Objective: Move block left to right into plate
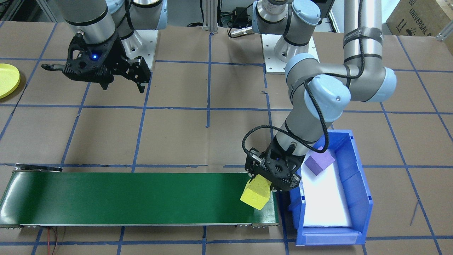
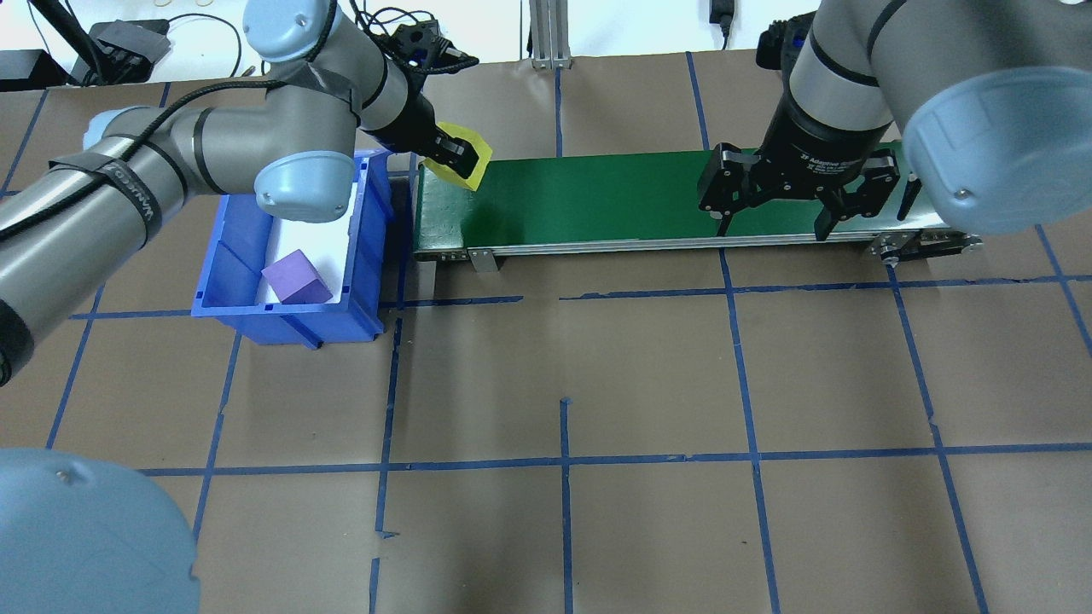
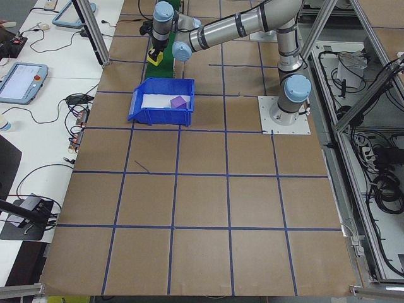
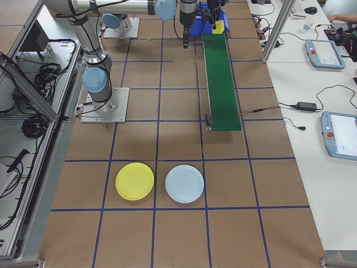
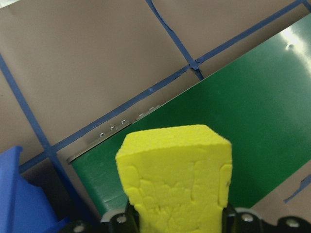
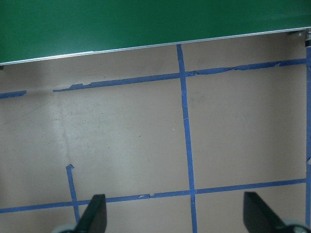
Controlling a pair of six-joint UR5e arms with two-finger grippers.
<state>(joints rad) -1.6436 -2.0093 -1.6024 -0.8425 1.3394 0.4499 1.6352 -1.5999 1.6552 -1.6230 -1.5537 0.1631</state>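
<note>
Reaching over the belt (image 1: 124, 198), left gripper (image 1: 270, 182) clamps block (image 1: 255, 196); right gripper (image 2: 772, 209) hangs spread. Only the right-side and front-facing views show plate (image 4: 134, 181).

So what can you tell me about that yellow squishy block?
The yellow block is a chunky piece of bright foam with a rough, pitted surface and blunt corners. The left tool pinches it from two sides, and it hangs tilted, one corner pointing down. It sits over the end of the green conveyor belt nearest the blue bin; whether it touches the belt I cannot tell.
</note>
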